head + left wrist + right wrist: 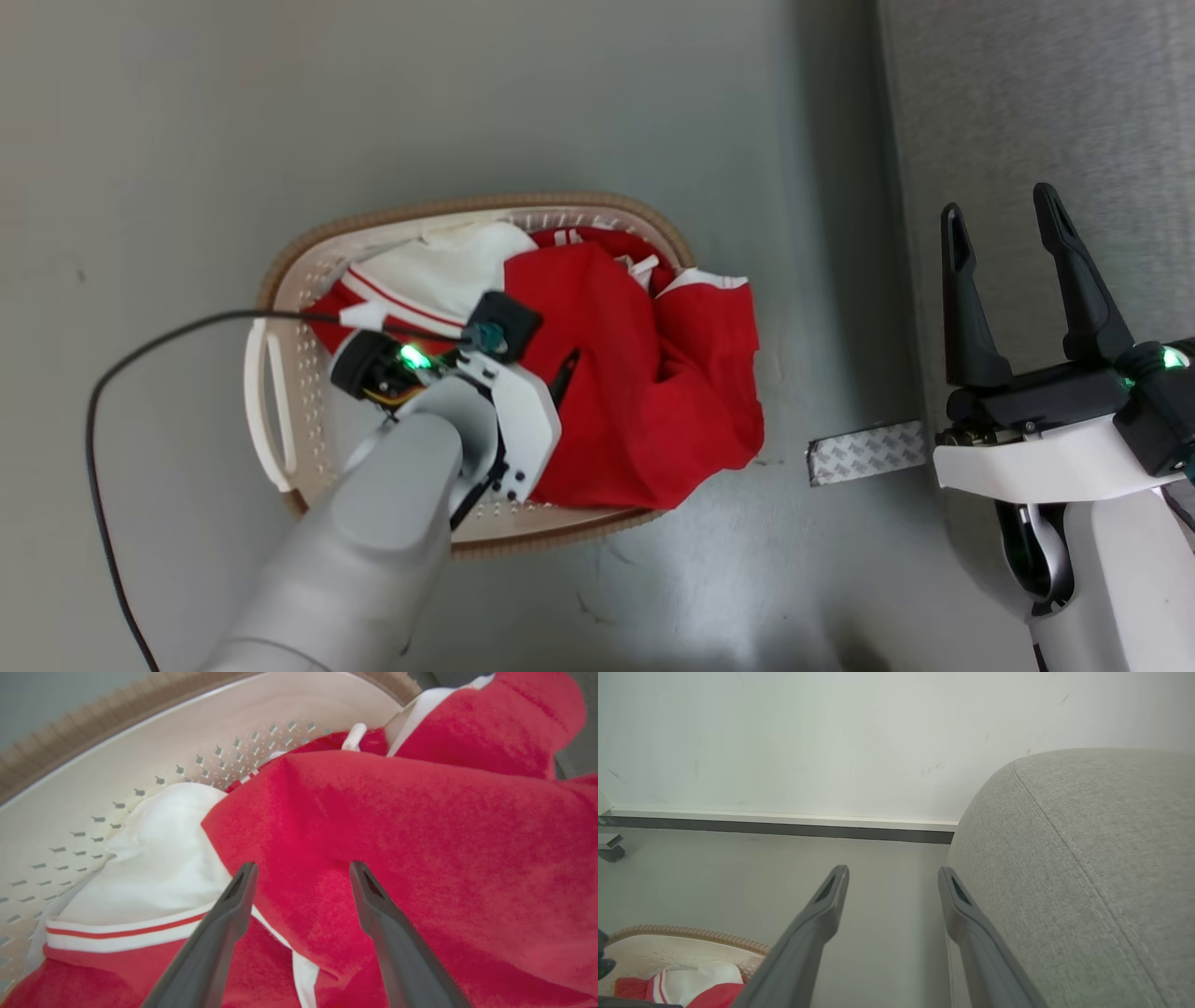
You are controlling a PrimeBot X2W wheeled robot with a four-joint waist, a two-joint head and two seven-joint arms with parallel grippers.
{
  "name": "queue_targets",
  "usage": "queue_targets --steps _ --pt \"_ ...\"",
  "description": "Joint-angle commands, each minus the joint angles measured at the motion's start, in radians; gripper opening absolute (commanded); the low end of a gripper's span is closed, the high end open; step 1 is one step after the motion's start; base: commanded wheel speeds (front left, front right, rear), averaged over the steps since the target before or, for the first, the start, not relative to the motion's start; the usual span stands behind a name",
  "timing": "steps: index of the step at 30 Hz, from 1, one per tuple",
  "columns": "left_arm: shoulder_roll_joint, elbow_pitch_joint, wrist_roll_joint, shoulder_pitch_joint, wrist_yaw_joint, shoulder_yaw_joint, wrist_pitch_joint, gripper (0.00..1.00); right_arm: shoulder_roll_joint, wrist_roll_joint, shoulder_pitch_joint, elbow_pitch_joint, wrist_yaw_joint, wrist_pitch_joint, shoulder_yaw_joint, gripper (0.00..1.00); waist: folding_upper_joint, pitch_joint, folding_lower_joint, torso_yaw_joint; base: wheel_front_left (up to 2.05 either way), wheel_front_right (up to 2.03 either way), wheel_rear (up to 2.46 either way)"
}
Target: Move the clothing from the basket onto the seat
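Clothing [644, 373] is sitting piled in the basket [523, 201], with one red edge spilling over the rim. Left gripper [301, 868] is pointing down right at the red fabric, fingers spread wide and gripping nothing. Right gripper [997, 203] is hanging wide open too, empty, over by the seat [1087, 858].

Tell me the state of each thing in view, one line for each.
basket: upright on the floor, full
clothing: crumpled in the basket, one red fold over its rim
seat: no clothing on the visible part
left claw: open, at the clothing, gripping nothing
right claw: open, empty, near the seat
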Motion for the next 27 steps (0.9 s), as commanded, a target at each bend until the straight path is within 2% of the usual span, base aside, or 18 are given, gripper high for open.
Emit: queue_targets --steps 1,8,17,23,24,25,27 --pt "0.007 0.019 -0.023 -0.026 0.000 -0.006 -0.009 1.00 -0.003 -0.012 -0.008 -0.011 -0.002 0.000 -0.002 1.00 0.0000 0.029 -0.0003 0.015 0.00 0.00 0.00" --pt "0.006 0.081 -0.094 -0.089 -0.005 -0.051 -0.019 1.00 -0.012 -0.029 0.001 -0.030 -0.002 0.000 0.011 1.00 0.0000 0.062 -0.0003 0.017 0.00 0.00 0.00" --pt "0.007 0.142 -0.125 -0.145 0.001 -0.104 -0.029 1.00 -0.015 -0.033 0.020 -0.052 -0.002 0.000 0.011 1.00 0.0000 0.105 -0.0003 0.014 0.00 0.00 0.00" --pt "0.007 0.127 -0.165 -0.151 -0.004 -0.164 -0.034 1.00 -0.017 -0.038 0.030 -0.060 -0.002 0.000 0.013 1.00 0.0000 0.129 -0.0003 0.018 0.00 0.00 0.00" --pt "0.007 0.126 -0.173 -0.152 -0.005 -0.173 -0.034 0.45 -0.018 -0.038 0.030 -0.061 -0.002 0.000 0.014 1.00 0.0000 0.131 -0.0003 0.017 0.00 0.00 0.00" --pt "0.007 0.123 -0.178 -0.154 -0.005 -0.184 -0.040 0.00 -0.018 -0.037 0.029 -0.063 -0.002 0.000 0.015 1.00 0.0000 0.133 -0.0003 0.016 0.00 0.00 0.00" --pt "0.006 0.124 -0.187 -0.157 -0.005 -0.203 -0.050 0.00 -0.020 -0.035 0.023 -0.066 -0.002 0.000 0.017 1.00 0.0000 0.136 -0.0003 0.011 0.00 0.00 0.00"
